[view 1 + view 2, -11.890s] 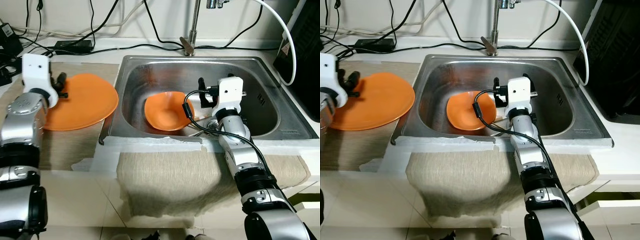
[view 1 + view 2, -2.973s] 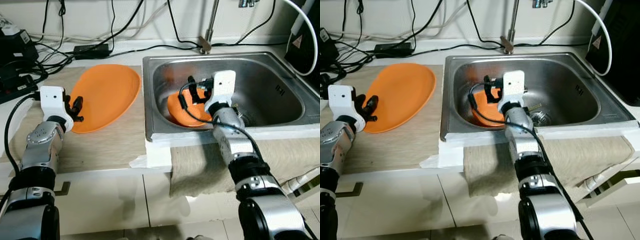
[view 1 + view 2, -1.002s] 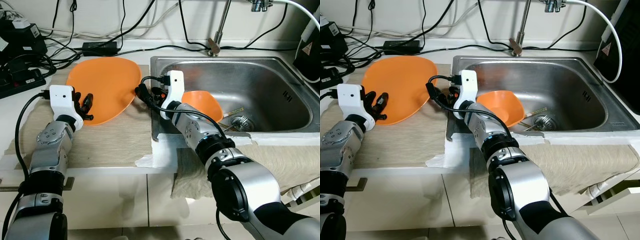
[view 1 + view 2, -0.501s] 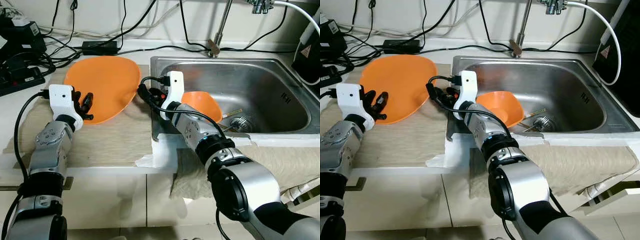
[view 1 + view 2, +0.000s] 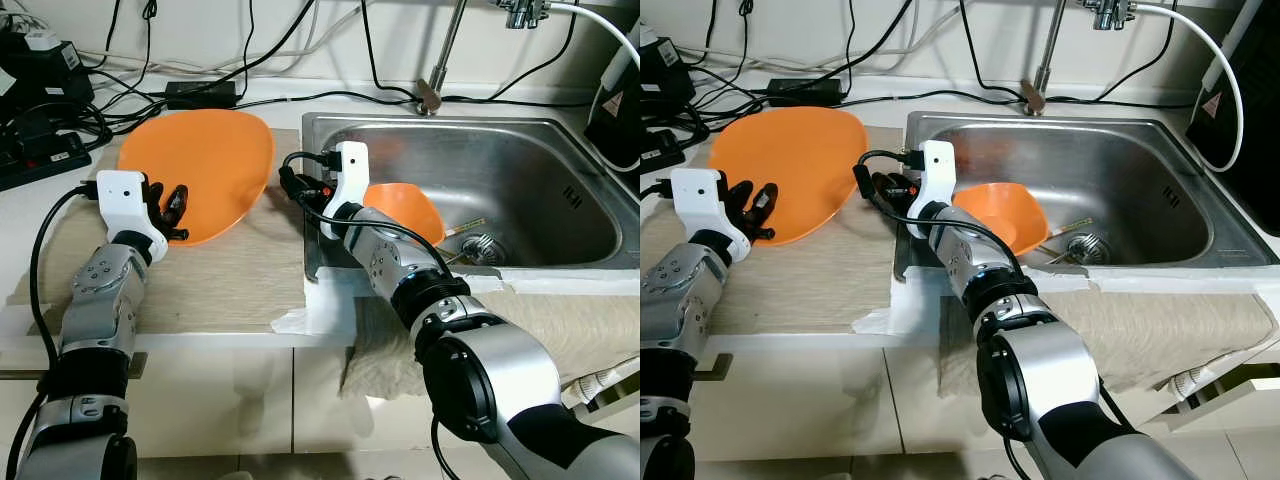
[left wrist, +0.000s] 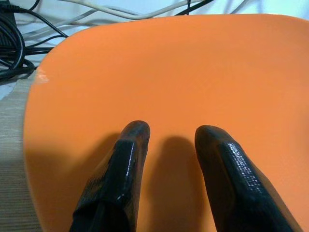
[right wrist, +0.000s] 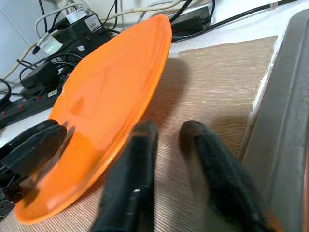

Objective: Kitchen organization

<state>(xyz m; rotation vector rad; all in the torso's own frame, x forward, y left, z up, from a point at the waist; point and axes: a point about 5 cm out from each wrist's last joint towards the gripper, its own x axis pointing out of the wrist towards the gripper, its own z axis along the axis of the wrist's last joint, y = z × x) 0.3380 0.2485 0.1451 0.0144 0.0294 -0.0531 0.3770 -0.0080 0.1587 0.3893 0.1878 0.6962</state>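
Head stereo pair downward over counter and sink (image 5: 560,180); both wrist cameras close on the shared orange plate (image 6: 159,77).

Bare mat (image 5: 230,275) open in front of plate (image 5: 205,165); cables (image 5: 200,75) crowd table behind; sink wall (image 5: 312,215) blocks rightward.

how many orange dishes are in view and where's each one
2. An orange plate sits tilted on the counter mat left of the sink, at the left tool. An orange bowl lies in the sink. More could be hidden.
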